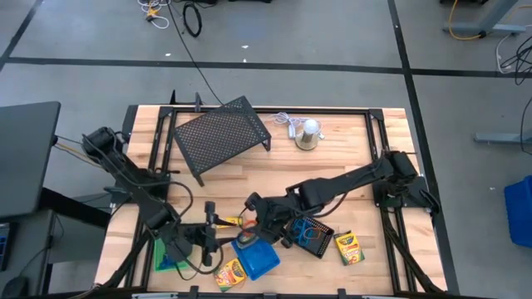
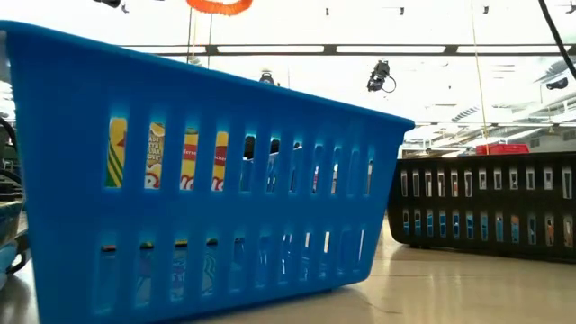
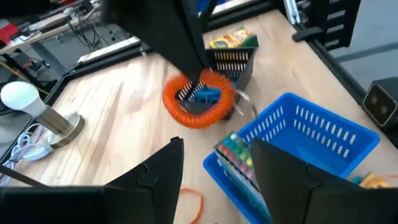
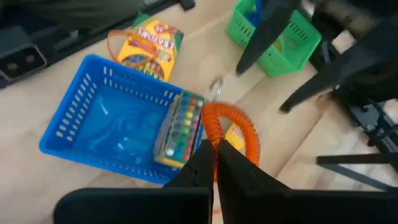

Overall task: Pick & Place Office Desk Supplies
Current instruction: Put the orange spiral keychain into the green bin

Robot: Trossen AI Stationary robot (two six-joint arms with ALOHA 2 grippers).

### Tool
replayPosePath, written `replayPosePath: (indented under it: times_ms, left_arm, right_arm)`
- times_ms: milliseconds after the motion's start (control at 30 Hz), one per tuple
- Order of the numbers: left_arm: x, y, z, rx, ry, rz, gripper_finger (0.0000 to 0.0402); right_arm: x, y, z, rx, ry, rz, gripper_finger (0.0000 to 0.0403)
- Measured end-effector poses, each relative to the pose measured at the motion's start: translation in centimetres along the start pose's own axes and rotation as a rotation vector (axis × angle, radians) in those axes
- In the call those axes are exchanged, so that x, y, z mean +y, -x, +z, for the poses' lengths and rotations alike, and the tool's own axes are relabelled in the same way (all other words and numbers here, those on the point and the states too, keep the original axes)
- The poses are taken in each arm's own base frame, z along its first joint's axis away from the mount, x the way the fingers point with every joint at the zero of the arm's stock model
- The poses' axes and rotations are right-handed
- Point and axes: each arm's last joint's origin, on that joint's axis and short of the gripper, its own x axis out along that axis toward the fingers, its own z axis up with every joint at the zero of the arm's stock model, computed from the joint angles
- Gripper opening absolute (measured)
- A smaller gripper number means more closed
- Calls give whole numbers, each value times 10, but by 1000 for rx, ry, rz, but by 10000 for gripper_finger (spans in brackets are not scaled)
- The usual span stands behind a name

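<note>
Already an orange elastic loop (image 4: 233,127) is held aloft.
It is pinched in the shut right pincer (image 4: 214,163), seemingly just beside the blue tray (image 4: 93,134); the left pincer (image 3: 214,165), half open and empty, is nearby.

Ceiling strip lights (image 2: 270,49) are glaring at twelve o'clock in the low view; wrist views are blurring, while soft overhead light is casting faint shadows.

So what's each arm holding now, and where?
Right gripper pinches the orange coil at its rim, above the blue tray. Left gripper is open, empty.
</note>
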Motion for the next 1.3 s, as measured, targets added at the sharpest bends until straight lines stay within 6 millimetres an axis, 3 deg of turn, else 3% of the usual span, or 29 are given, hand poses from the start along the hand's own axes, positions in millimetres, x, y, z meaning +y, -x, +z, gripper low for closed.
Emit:
replayPosePath:
  times_ms: [333,700,1300]
  left_arm:
    - [10,-18,3,-14,131,65,195]
    - [18,-44,2,-2,108,-40,195]
    - [21,-46,5,-20,132,-4,195]
  right_arm:
    - [6,5,6,41,24,-75,4]
    - [8,5,6,62,33,-94,4]
    - [3,6,4,130,-74,-244,4]
